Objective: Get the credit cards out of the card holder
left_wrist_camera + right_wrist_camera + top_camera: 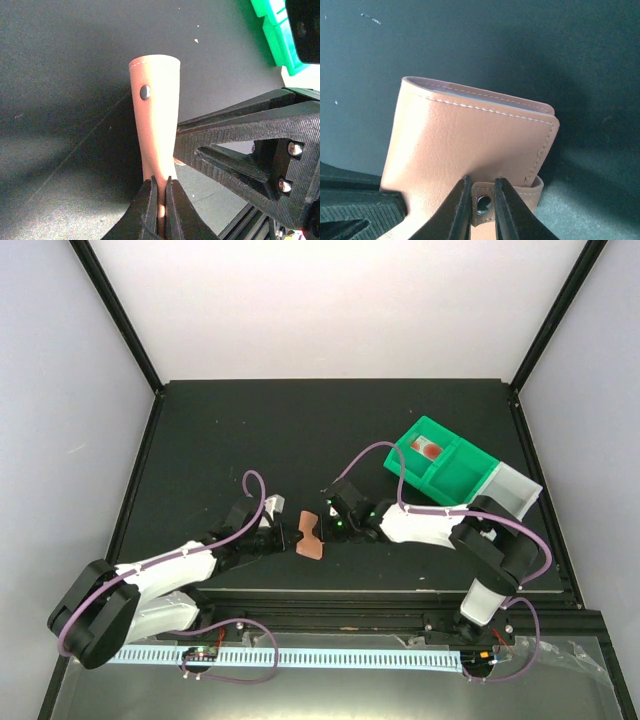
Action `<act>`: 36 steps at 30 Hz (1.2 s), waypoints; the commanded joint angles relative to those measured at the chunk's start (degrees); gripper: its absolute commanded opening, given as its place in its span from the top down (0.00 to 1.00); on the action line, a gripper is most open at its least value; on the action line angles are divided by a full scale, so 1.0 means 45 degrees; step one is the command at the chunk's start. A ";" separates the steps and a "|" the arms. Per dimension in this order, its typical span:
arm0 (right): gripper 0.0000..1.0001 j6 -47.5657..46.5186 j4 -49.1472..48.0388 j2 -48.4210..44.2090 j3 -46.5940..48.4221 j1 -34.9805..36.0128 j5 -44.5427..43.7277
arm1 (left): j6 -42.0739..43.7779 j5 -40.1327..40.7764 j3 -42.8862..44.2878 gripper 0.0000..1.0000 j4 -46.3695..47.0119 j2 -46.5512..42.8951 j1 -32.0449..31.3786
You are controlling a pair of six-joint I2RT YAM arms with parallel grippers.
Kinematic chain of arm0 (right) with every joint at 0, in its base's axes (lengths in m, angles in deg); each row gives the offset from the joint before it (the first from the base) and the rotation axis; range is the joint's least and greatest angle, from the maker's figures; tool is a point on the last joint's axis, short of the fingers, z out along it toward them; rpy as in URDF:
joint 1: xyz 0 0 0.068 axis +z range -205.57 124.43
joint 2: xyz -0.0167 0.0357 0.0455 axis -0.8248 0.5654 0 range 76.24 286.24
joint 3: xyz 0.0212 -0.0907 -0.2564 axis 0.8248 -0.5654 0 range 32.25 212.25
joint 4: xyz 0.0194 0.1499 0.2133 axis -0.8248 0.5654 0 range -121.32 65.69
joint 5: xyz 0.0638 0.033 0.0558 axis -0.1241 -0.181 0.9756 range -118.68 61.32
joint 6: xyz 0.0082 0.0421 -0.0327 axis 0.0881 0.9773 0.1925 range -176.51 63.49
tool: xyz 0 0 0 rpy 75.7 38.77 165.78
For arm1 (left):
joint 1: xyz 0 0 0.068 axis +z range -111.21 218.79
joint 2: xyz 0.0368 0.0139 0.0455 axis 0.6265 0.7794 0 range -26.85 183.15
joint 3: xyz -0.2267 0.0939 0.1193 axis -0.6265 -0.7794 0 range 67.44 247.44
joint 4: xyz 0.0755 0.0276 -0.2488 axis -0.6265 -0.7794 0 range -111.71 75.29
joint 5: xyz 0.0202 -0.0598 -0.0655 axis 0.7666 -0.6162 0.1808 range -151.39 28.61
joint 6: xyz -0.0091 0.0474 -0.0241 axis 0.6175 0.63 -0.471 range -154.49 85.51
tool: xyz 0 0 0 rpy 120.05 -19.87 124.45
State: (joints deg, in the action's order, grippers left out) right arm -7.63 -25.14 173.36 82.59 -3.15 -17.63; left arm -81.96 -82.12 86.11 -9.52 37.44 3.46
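Left gripper (161, 182): one, black ribbed plastic, jaws pressed together on the near edge of the card holder (311, 537).
Right gripper (482, 181): one, same black plastic. Its fingers stand a sliver apart, framing the snap tab (483, 202); whether they pinch it, I cannot tell.
Card holder: one, salmon-pink, smooth and leather-like with pale stitching, held between the two grippers at the table's near middle. One dark round stud (145, 91) on its side.
Pale sliver (485, 98): one, between the holder's leaves; card or lining, I cannot tell.
Table (300, 430): one, matt black.
Bin (470, 475): one, green plastic, compartmented, far right, something reddish (430, 448) inside.
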 commanded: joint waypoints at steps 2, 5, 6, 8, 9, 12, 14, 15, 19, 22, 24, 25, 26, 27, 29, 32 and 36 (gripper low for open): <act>0.90 -0.0374 0.0903 0.0156 -0.0455 -0.0068 -0.0894 | 0.0385 -0.0145 0.0455 0.99 0.0290 -0.0319 -0.0097; 0.99 -0.0375 0.0729 -0.0026 -0.0633 -0.0068 -0.0976 | 0.0347 -0.0154 0.0409 0.98 0.0266 -0.0445 -0.0078; 0.99 -0.0375 0.0653 -0.0021 -0.0672 -0.0068 -0.0954 | 0.0329 -0.0112 0.0367 0.98 0.0267 -0.0494 -0.0093; 0.99 -0.0355 0.0518 -0.0019 -0.0788 -0.0068 -0.0862 | 0.0328 -0.0063 0.0376 0.98 0.0163 -0.0557 -0.0097; 0.99 -0.0331 0.0405 -0.0061 -0.0897 -0.0077 -0.0796 | 0.0329 -0.0061 0.0395 0.98 0.0129 -0.0584 -0.0083; 0.99 -0.0259 0.0092 -0.0290 -0.1289 -0.0068 -0.0833 | 0.0364 0.0035 0.0366 0.98 0.0116 -0.0698 -0.0086; 0.99 -0.0296 0.0121 -0.0488 -0.1407 -0.0068 -0.0988 | 0.0371 0.0205 0.0325 0.98 0.0073 -0.0730 -0.0093; 0.99 -0.0333 0.0170 -0.0574 -0.1445 -0.0068 -0.1073 | 0.0376 0.0275 0.0296 0.98 0.0045 -0.0710 -0.0087; 0.99 -0.0356 -0.0122 -0.1282 -0.1938 -0.0068 -0.1486 | 0.0105 0.0303 0.0144 0.98 0.0299 -0.0562 -0.0087; 0.99 -0.0257 -0.0645 -0.1903 -0.2503 -0.0070 -0.1671 | -0.0177 0.0087 -0.0035 0.96 0.0699 -0.0461 -0.0094; 0.99 -0.0292 -0.0726 -0.2033 -0.2607 -0.0079 -0.1497 | -0.0215 0.0069 -0.0039 0.85 0.0699 -0.0389 -0.0093; 0.99 -0.0267 -0.0817 -0.2059 -0.2655 -0.0079 -0.1325 | -0.0202 0.0070 -0.0021 0.79 0.0642 -0.0365 -0.0080; 0.99 -0.0202 -0.0990 -0.2111 -0.2753 -0.0069 -0.1159 | -0.0198 0.0058 -0.0001 0.74 0.0589 -0.0345 -0.0081; 0.99 -0.0131 -0.1161 -0.2195 -0.2883 -0.0073 -0.1046 | -0.0156 0.0061 0.0035 0.69 0.0441 -0.0357 -0.0083; 0.99 0.0000 -0.1450 -0.2404 -0.3141 -0.0068 -0.0917 | 0.0026 0.0127 0.0144 0.59 0.0081 -0.0420 -0.0079; 0.99 0.0038 -0.1695 -0.2836 -0.3413 -0.0058 -0.0927 | 0.0367 0.0619 0.0260 0.47 -0.0658 -0.0747 -0.0081; 0.99 -0.0061 -0.2137 -0.3591 -0.3594 -0.0079 -0.0653 | 0.0728 0.0761 0.0381 0.39 -0.1206 -0.1134 -0.0083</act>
State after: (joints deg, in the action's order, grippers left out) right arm -7.95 -30.67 160.90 67.10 -3.32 -21.83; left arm -81.13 -80.55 85.74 -11.72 34.55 3.40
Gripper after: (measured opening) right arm 0.010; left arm 0.581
